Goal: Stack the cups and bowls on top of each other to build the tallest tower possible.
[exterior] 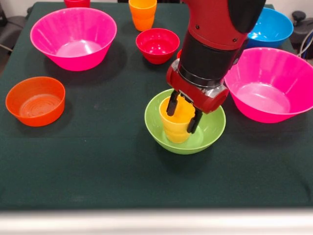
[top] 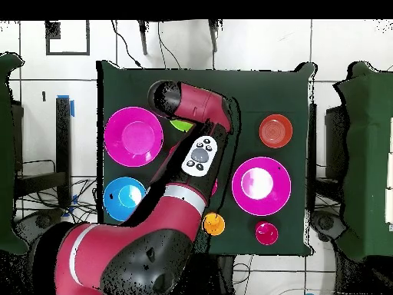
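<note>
Fingers (exterior: 183,114) open astride wall of yellow cup (exterior: 176,125), upright, mouth up, inside lime-green bowl (exterior: 159,127).

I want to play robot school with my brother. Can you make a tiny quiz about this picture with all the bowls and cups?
1. True or false: the yellow cup stands inside the lime-green bowl.
2. Which bowl sits alone near the table's left edge in the front view? A) blue B) orange C) crimson
3. Fill in: the gripper has one finger inside the yellow cup and one outside, so it is open around the cup's ____.

Key:
1. True.
2. B, the orange bowl; the blue bowl and the crimson bowl sit farther back.
3. Wall.
</note>
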Robot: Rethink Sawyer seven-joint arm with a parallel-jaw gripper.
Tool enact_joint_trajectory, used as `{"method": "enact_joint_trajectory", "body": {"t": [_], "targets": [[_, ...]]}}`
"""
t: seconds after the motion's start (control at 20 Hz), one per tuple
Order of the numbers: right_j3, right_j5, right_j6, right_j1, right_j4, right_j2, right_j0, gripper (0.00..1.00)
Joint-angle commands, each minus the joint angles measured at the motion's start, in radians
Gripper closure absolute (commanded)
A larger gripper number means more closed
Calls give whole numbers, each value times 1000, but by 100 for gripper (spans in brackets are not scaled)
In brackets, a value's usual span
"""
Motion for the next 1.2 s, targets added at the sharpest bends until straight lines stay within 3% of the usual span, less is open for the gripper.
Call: {"method": "enact_joint_trajectory", "body": {"t": [0.05, 0.55, 0.9, 1.2], "targets": [[-16, 2, 114, -32, -22, 68, -7, 0], [-15, 35, 105, -42, -18, 82, -19, 0], [95, 96, 59, -183, -10, 121, -17, 0], [146, 128, 34, -242, -20, 131, -23, 0]]}}
